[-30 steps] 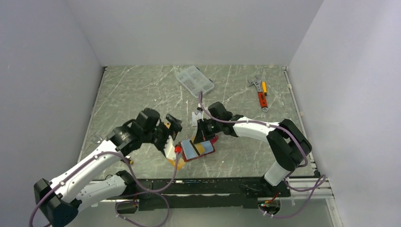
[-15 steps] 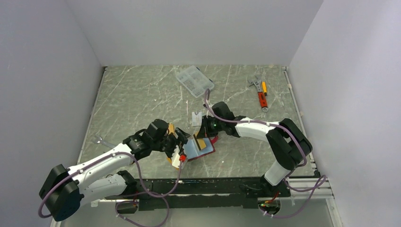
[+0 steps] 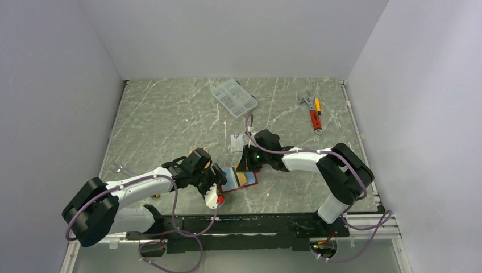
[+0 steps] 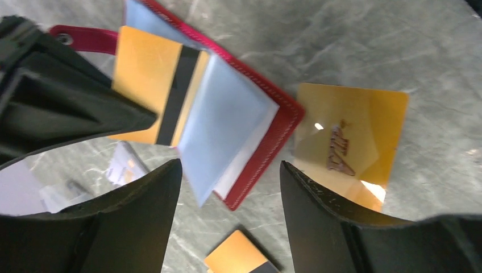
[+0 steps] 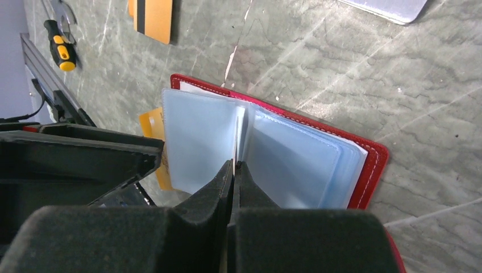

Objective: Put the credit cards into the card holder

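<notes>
1. Left gripper, jaws spread wide, sits at 9 o'clock of the open card holder near the table's 6 o'clock edge.
2. Its wrist view shows a gold card at the holder's 3 o'clock.
3. Right gripper pinches a striped orange card over the holder; its own camera shows merely the card's thin edge.
</notes>
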Tool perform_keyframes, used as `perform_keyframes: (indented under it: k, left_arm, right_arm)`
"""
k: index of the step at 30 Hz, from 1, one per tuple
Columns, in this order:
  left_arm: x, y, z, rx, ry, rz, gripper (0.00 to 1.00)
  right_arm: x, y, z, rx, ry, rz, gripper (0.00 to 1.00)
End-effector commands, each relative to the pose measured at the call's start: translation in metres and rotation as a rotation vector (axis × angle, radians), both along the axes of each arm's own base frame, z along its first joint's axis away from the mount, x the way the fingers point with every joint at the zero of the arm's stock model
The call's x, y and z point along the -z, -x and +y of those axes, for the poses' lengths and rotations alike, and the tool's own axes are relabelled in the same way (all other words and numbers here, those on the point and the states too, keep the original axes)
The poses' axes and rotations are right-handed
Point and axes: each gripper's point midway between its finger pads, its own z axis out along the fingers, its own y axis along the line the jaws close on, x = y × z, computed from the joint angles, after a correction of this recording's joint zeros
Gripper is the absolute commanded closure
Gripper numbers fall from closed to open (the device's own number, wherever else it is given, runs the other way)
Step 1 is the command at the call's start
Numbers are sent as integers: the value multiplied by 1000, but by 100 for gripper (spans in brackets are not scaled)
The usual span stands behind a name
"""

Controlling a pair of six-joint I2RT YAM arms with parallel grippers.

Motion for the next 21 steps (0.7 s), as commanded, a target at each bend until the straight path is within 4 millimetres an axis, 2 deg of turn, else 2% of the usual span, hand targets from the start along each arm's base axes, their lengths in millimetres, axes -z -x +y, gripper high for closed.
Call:
perform_keyframes:
  k: [1, 6, 13, 18, 21]
  left_arm:
    - [8, 4, 4, 58, -84, 7, 32]
    - [14, 3, 8, 58, -155, 31, 41]
    - [17, -1, 5, 76, -201, 43, 47]
    - [19, -4, 1, 84, -223, 62, 66]
    - [20, -3, 0, 78, -238, 78, 68]
  right_arm:
    - [-6, -10, 10, 23, -65, -38, 100]
    - [-5, -11, 9, 25, -79, -33, 100]
    - [-6, -10, 4, 18, -77, -33, 100]
    - [-17, -18, 1, 63, -116, -57, 100]
    - [-19, -22, 3, 85, -144, -62, 100]
